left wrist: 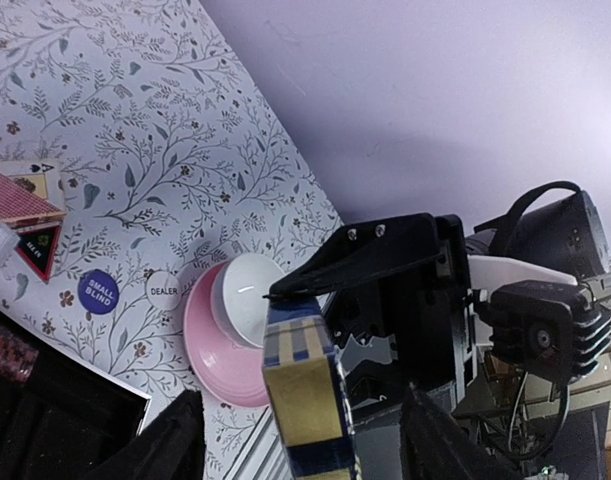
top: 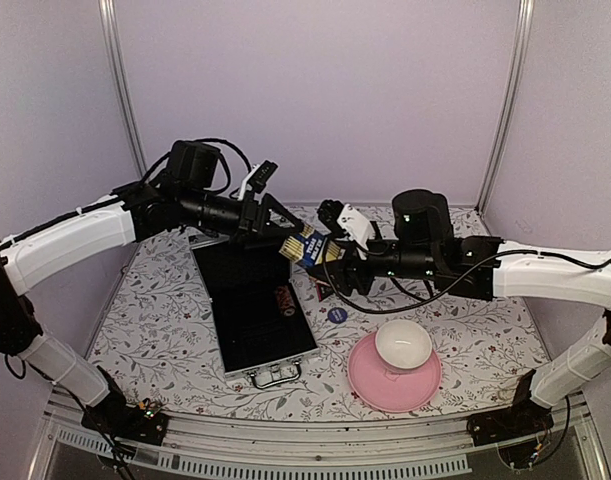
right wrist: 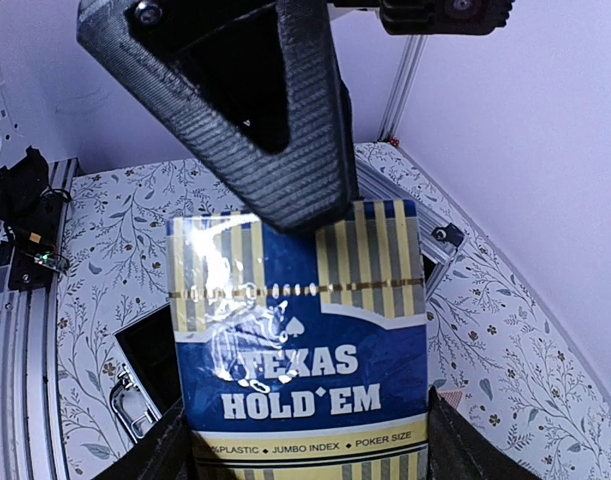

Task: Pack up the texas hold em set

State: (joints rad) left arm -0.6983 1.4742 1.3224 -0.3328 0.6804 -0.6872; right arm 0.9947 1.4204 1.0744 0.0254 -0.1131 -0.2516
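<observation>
The gold-and-dark-blue card box (top: pixel 307 250), marked TEXAS HOLD'EM, is in the air above the open silver briefcase (top: pixel 255 310). My right gripper (top: pixel 331 268) is shut on the box's lower end (right wrist: pixel 300 350), a finger on each narrow edge. My left gripper (top: pixel 288 237) is open, its fingers (left wrist: pixel 175 445) standing either side of the box's other end (left wrist: pixel 303 400) with gaps showing. The dark red chip stack (top: pixel 285 298) lies in the black lining. The blue disc (left wrist: pixel 98 291) and the red card box (left wrist: pixel 20 195) lie on the table right of the case.
A white bowl (top: pixel 403 343) sits on a pink plate (top: pixel 393 378) at the front right, also seen in the left wrist view (left wrist: pixel 210 345). A white DEALER disc (left wrist: pixel 165 290) lies next to the blue disc. The case handle (top: pixel 275 375) faces the near edge.
</observation>
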